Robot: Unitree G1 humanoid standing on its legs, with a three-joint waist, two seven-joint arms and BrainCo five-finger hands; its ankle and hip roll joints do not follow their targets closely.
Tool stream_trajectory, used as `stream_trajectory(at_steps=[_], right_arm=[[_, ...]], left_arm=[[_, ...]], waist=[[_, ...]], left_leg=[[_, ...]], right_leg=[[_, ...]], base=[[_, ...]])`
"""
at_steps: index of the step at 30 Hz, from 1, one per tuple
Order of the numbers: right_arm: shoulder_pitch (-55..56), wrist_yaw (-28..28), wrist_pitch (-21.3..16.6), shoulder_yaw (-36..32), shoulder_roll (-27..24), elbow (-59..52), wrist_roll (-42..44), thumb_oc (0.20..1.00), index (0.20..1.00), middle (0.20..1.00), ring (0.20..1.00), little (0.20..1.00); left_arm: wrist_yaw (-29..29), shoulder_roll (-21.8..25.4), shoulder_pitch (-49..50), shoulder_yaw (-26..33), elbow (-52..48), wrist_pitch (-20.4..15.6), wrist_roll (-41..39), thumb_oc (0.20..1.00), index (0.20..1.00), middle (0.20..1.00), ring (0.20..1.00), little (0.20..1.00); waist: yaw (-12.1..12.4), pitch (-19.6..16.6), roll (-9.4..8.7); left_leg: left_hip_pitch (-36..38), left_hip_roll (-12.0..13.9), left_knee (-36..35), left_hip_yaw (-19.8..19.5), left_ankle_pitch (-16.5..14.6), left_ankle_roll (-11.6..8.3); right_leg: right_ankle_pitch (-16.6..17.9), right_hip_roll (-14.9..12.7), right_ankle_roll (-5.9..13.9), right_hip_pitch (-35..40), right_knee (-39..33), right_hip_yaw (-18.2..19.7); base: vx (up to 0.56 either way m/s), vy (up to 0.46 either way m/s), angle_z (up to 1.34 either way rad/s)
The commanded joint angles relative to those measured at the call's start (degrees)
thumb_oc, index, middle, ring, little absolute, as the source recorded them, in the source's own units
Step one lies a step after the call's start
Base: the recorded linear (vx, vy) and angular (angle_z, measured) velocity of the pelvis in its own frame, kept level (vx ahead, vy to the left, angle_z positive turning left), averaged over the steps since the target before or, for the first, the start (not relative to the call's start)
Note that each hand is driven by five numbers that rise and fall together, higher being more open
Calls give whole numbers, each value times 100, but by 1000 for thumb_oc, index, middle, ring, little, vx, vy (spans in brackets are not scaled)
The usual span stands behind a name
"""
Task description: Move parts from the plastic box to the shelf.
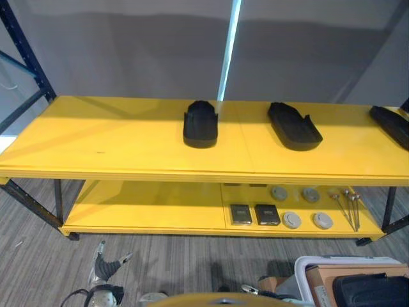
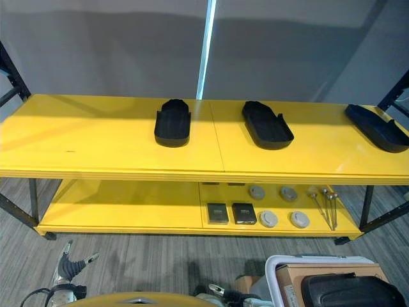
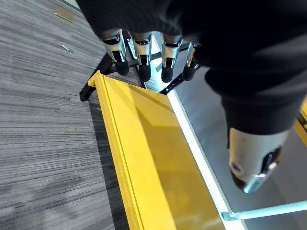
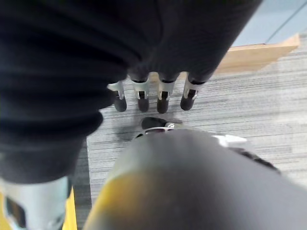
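Before me a plain grey wall [image 1: 128,45], split by a thin bright vertical strip of light [image 1: 228,51]. Underfoot, grey striped carpet floor [image 1: 166,268]. A dark blue metal upright [image 1: 25,51] stands at my left against the wall.

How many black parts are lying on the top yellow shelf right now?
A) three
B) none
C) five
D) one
A: three black parts lie on the top yellow shelf: one near the middle, one just to its right, and one at the far right end.
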Motion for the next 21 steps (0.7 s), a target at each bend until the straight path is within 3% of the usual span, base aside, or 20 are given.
stream_trajectory(at_steps=[1,4,8,11,13,14,16,18,19,20,21], right_arm=[[-312,-324,-70,-34,-27,187,603,1000,1000,1000,1000,1000],[-260,-452,-108,-148,-22,140,855,1000,1000,1000,1000,1000],[-9,-641,-468,-278,1,56,732,1000,1000,1000,1000,1000],[100,-551,-641,-287,-8,7,552,1000,1000,1000,1000,1000],[202,-457,-731,-260,-74,-148,68,1000,1000,1000,1000,1000],[299,-349,-844,-282,-87,-140,22,1000,1000,1000,1000,1000],[350,-319,-887,-316,-88,-175,33,1000,1000,1000,1000,1000],[517,-209,-757,-453,-96,-143,-76,1000,1000,1000,1000,1000],[592,-113,-756,-499,-129,-132,-284,1000,1000,1000,1000,1000],[602,4,-744,-498,-219,-58,-578,1000,1000,1000,1000,1000],[555,19,-785,-469,-287,-6,-624,1000,1000,1000,1000,1000]], left_arm=[[-327,-95,-756,5,-64,-375,219,1000,1000,1000,1000,1000],[-651,-103,-891,-69,69,-306,247,1000,1000,1000,1000,1000],[-1211,-114,-1198,-326,243,-161,663,1000,1000,1000,1000,1000],[-1321,3,-1394,-521,192,135,642,1000,1000,1000,1000,1000],[-1120,98,-1604,-545,260,562,-51,1000,1000,1000,1000,1000],[-1058,47,-1705,-232,535,788,-876,1000,1000,1000,1000,1000],[-989,-14,-1703,8,653,858,-1142,1000,1000,1000,1000,1000],[-898,-155,-1629,237,865,790,-1136,1000,1000,1000,1000,1000],[-897,-206,-1552,299,908,709,-1240,1000,1000,1000,1000,1000],[-900,-277,-1493,417,924,666,-1313,1000,1000,1000,1000,1000],[-909,-297,-1497,451,918,670,-1452,1000,1000,1000,1000,1000]], waist=[[-237,398,67],[-391,429,66],[-755,544,43],[-899,673,16],[-1027,818,29],[-1036,923,1],[-1007,957,-23],[-1114,965,-63],[-1101,951,-61],[-940,1028,-58],[-850,1083,-40]], left_leg=[[-19,-103,-7,219,-563,244],[-34,-121,-7,367,-591,277],[-23,-112,-7,703,-621,324],[-1,-72,-7,1139,-615,333],[52,-11,36,1615,-752,342],[30,129,162,2114,-798,372],[-5,233,357,2357,-889,374],[41,323,912,2333,-1172,345],[-18,442,1417,2223,-1170,237],[-487,697,2487,1669,-745,-57],[-788,768,2913,1283,-620,-161]], right_leg=[[-634,-57,277,401,230,94],[-523,-109,382,250,268,211],[-327,-194,578,-84,398,381],[-180,-330,726,-319,464,164],[-145,-451,878,-485,508,-171],[-174,-544,830,-707,741,-630],[-188,-597,730,-733,734,-916],[-231,-535,523,-708,617,-776],[-290,-460,370,-628,548,-708],[-402,-278,136,-419,436,-454],[-438,-184,33,-316,359,-315]], base=[[-66,131,-10],[-55,94,-26],[-50,60,-33],[-104,33,-99],[-209,1,-230],[-301,-104,-291],[-140,-183,-236],[109,-202,-89],[206,-199,-35],[178,-164,-21],[105,-78,-57]])
